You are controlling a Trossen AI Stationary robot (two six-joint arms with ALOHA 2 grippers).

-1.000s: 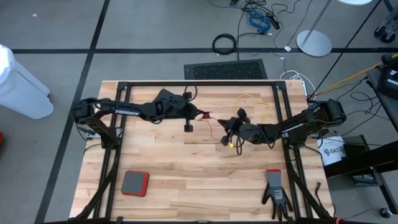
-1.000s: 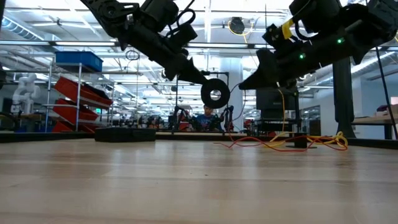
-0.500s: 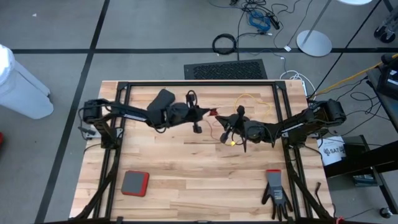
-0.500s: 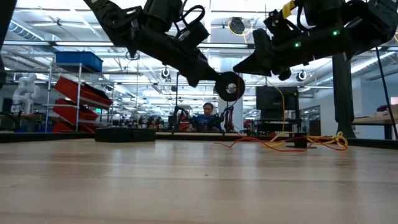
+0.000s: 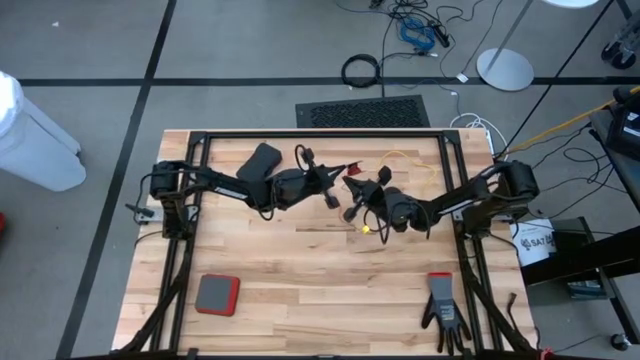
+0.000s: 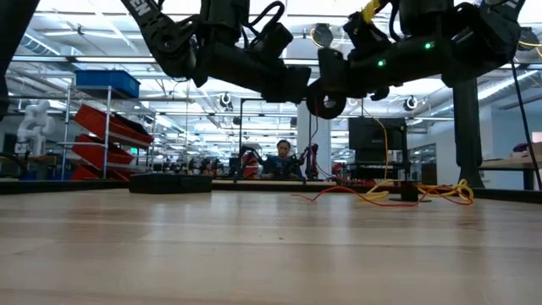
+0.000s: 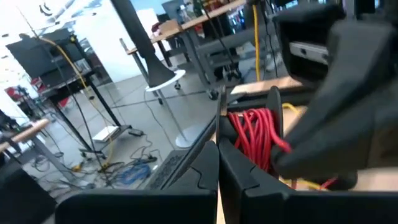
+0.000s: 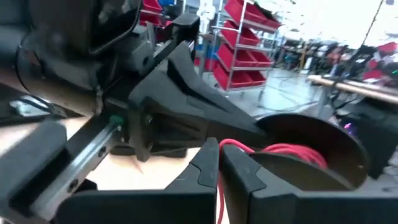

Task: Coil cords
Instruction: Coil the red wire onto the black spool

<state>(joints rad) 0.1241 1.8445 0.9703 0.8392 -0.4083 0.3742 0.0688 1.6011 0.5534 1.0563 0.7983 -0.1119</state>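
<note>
Reel [image 6: 326, 103]: aloft mid-table, red cord [image 7: 258, 135] wound on it, pinched in left gripper.
Left gripper [image 5: 335, 187]: clenched on reel.
Right gripper [image 5: 352, 203]: clenched on red cord.
Yellow cord [image 6: 423, 194]: loose at far edge.
Risk: opposing pulls could twist reel free, spilling turns.

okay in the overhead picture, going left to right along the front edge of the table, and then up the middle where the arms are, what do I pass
Front edge: red pad → black glove. Middle row: left gripper, shut on a reel → right gripper, shut → yellow cord.
</note>
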